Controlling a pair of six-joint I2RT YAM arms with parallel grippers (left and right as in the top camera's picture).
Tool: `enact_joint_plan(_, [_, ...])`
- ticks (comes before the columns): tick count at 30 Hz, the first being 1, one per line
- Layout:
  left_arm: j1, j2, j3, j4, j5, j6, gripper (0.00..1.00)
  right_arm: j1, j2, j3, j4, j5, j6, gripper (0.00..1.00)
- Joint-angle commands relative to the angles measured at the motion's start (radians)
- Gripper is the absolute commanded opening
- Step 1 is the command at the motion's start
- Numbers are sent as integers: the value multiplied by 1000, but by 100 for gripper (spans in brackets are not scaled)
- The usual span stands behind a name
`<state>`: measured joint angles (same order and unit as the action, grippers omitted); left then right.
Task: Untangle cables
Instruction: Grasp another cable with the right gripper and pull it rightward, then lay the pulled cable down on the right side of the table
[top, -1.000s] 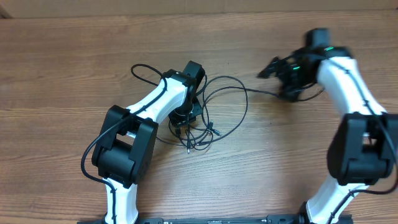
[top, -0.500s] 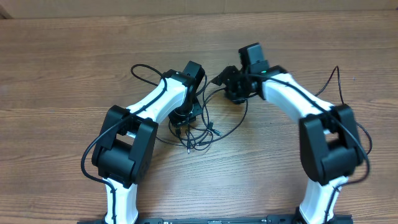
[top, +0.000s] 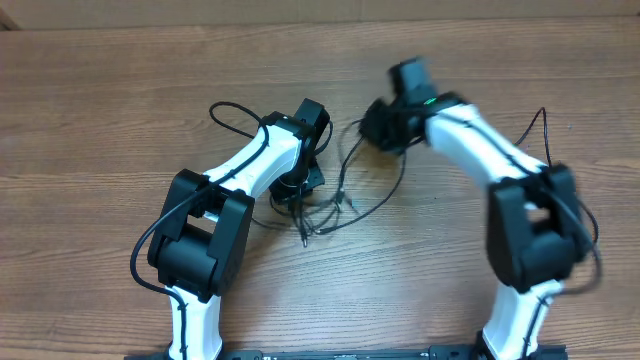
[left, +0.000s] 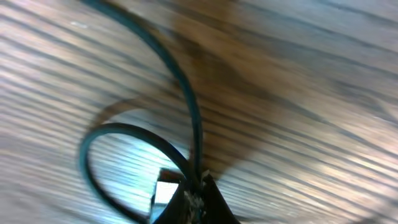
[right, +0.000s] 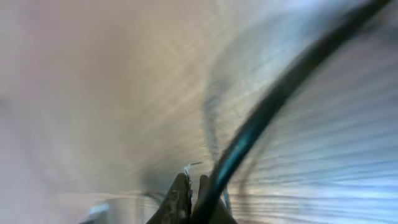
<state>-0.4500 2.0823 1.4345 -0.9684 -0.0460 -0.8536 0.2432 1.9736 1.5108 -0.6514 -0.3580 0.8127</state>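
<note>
The wooden desk (top: 100, 100) carries the scene. At the left, the left arm (top: 215, 215) reaches up from the near edge and bends in toward the middle. A thin black loop (top: 228, 112) sticks out just beside its forearm; I cannot tell whether that loop belongs to the arm.

The left tool (top: 297, 187) points down at the desk near the centre, right over the knot of the cables (top: 340, 205). In the left wrist view its fingertips (left: 198, 198) are pressed together with no gap. One black strand (left: 186, 93) comes down from the top of the view and runs straight into them, so this tool is clamped on the cables. A second strand curls in a round loop on the desk just left of the tips, and a small pale block (left: 165, 190) lies close beside them.

Just below the left tool, one loose cord end (top: 303, 238) points toward the near edge. From the knot, strands rise up and to the right, and a wider curve swings out on the right side and up again.

Those strands meet the right tool (top: 372, 128), which sits up and to the right of the left one, near it but apart. The overhead view is blurred there. In the right wrist view, also blurred, the fingertips (right: 180, 198) are closed together and a dark strand (right: 273, 106) sweeps from the upper right down into them: this tool is closed on the cables too. The right arm (top: 525, 220) arches back to the near right edge.
</note>
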Motion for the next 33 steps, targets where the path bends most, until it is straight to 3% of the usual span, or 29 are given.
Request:
enact_joint_plan(1, [13, 67, -26, -37, -264, 28, 4, -130, -197, 91, -35, 21, -134, 4])
enact_joint_plan(6, [31, 67, -26, -85, -405, 27, 4, -335, -320, 92, -129, 16, -139, 4])
enact_joint_plan(12, [74, 67, -26, -92, -363, -16, 5, -481, -328, 87, -344, 45, -281, 4])
enact_joint_plan(16, [97, 67, -26, -85, -282, -64, 7, -510, -326, 57, -398, 294, -373, 12])
enact_joint_plan(21, [96, 67, -26, -66, -185, -64, 4, -516, -320, -8, -359, 743, -420, 13])
enact_joint_plan(24, [88, 67, -26, -52, -145, -63, 4, -541, -312, -53, -326, 799, -420, 32])
enact_joint_plan(26, [85, 67, -26, -47, -129, -64, 5, -569, -301, -82, -314, 785, -417, 33])
enact_joint_plan(28, [81, 67, -26, -43, -128, -64, 7, -599, -286, -106, -299, 726, -418, 41])
enact_joint_plan(31, [80, 67, -26, -40, -128, -64, 16, -640, -242, -126, -283, 632, -418, 77])
enact_joint_plan(33, [80, 67, -26, -40, -128, -63, 28, -662, -209, -132, -259, 574, -427, 95])
